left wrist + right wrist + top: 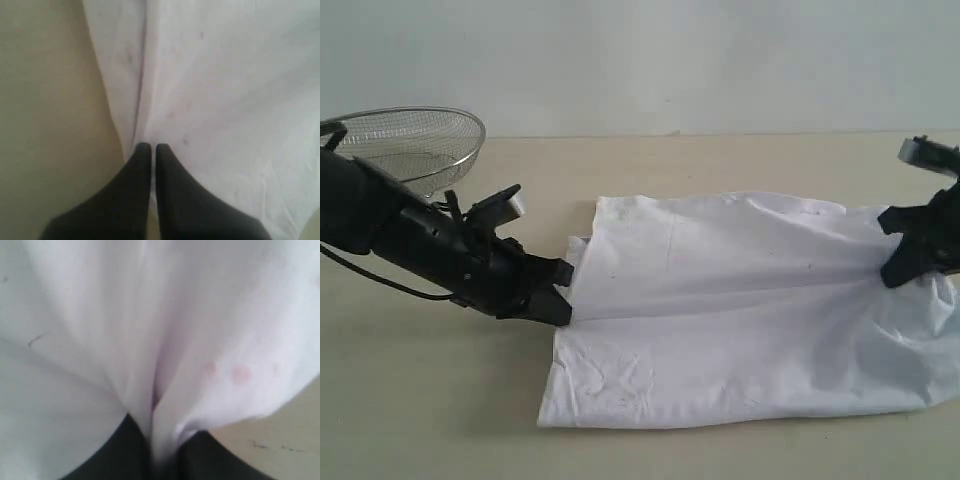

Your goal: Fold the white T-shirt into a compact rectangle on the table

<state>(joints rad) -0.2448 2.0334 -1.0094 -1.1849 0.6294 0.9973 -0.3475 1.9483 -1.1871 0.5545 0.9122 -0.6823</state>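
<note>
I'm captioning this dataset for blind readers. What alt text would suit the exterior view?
A white T-shirt lies partly folded lengthwise on a beige table, with a black robot hand at each end: the left hand is shut on one end and the right hand pinches the other. A wire-mesh basket sits at the back left.

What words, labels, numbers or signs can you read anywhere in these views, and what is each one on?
No text can be read in any view.
white T-shirt: no legible lettering on the side showing.
faint creased marks near the shirt's near left corner: too faint to read.
pale pink spots on the cloth in the right wrist view: blurred, not readable.
wire-mesh basket: no label visible.
</note>
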